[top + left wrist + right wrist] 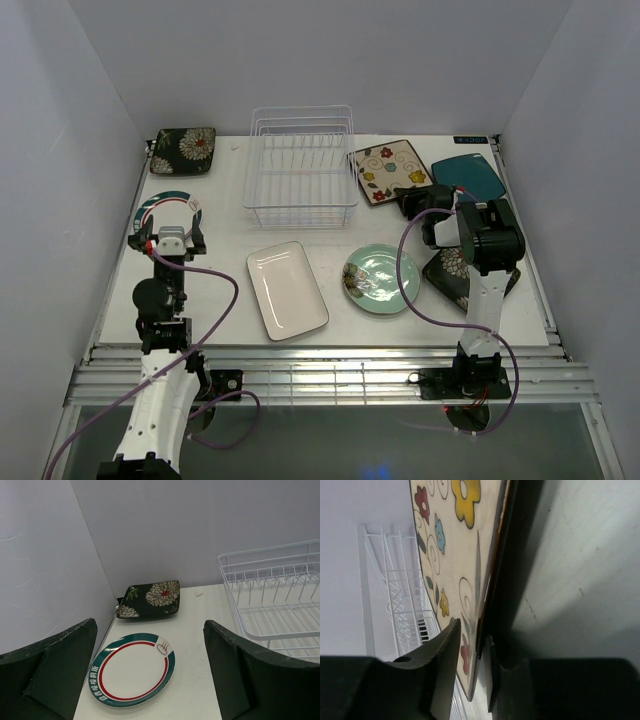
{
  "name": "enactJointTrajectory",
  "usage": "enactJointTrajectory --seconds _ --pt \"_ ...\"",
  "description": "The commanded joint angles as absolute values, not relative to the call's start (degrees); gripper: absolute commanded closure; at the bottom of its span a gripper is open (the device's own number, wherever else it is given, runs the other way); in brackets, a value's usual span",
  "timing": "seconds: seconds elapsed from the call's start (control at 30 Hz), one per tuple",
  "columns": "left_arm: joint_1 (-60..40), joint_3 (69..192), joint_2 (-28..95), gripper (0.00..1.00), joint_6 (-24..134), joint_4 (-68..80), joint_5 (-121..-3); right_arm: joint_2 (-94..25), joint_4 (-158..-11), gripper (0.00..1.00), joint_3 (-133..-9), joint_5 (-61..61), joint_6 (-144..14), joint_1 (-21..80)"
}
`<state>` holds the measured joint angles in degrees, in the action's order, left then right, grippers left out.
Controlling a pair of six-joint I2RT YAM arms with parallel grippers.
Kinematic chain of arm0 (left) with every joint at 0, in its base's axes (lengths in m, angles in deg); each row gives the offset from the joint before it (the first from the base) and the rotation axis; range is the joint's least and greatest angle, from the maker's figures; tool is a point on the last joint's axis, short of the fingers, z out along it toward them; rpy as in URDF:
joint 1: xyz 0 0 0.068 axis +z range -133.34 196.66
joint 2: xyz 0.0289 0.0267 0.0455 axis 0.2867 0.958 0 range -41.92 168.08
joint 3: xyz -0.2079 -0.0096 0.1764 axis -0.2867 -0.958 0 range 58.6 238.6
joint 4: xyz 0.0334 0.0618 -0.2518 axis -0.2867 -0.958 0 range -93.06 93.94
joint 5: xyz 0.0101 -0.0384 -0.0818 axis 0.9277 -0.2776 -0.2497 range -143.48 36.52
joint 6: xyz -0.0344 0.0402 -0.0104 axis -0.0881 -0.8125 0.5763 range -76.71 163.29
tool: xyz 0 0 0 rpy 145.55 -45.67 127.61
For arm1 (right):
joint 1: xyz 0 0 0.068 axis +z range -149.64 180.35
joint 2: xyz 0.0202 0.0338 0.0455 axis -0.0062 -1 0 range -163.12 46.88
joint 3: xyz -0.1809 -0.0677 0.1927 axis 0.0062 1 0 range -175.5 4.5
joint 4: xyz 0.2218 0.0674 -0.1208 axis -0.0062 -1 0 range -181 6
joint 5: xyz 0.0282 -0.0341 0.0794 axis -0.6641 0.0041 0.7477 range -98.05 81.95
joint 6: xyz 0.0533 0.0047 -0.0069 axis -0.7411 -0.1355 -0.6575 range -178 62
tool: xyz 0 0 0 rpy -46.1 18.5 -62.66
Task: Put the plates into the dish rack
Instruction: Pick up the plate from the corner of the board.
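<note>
Seven plates lie on the table (230, 215), none in the rack (300, 165). All are judged stiff, glazed, slick and breakable, with some weight for a two-finger pinch. Lying flat, each offers only its rim, so the hold is best taken deep at mid-edge.

- **Near edge, three:** the white plate (287, 290) is at centre and the mint plate (380, 280) to its right. The near dark plate (445, 272) is toward the right edge, partly under the right arm.
- **Mid-table, one:** the rimmed plate (168, 212) is at the left edge. The left gripper (172, 232) is released, over its near rim.
- **Far side, three:** the cream plate (385, 170) is just right of the rack and the teal plate (470, 178) at the right edge. The far dark plate (185, 150) is in the far left corner.

The right gripper (410, 197) is closing on the cream plate's near-right rim.

One rack stands at the far edge, centre.
</note>
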<state>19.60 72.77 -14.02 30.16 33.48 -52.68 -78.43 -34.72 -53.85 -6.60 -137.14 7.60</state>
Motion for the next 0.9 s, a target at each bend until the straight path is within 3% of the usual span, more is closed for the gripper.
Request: enactJointTrajectory --seconds 0.0,0.1,0.13,0.17,0.53,0.87 --pt "19.65 72.13 -14.67 0.02 29.49 33.04 -53.3 -78.54 -33.47 0.71 -52.99 -7.7 -136.49 8.0" --pt "19.65 72.05 -14.93 0.02 29.4 32.95 -53.39 -78.1 -32.41 0.8 -52.37 -7.7 -136.05 8.0" --pt "19.65 72.05 -14.93 0.02 29.49 32.95 -53.39 -77.83 -32.41 0.9 -52.37 -7.7 -135.96 8.0" --pt "19.74 72.05 -15.02 0.02 29.49 32.95 -53.39 -77.83 -32.23 0.92 -52.28 -7.7 -135.96 8.0" --pt "19.74 71.96 -15.28 0.02 29.31 32.95 -53.39 -73.71 -26.7 0.92 -48.51 -9.71 -133.07 8.0" --pt "19.65 71.78 -15.46 0.02 29.05 32.95 -53.39 -65.27 -32.58 0.92 -50.43 -15.44 -121.9 8.0"
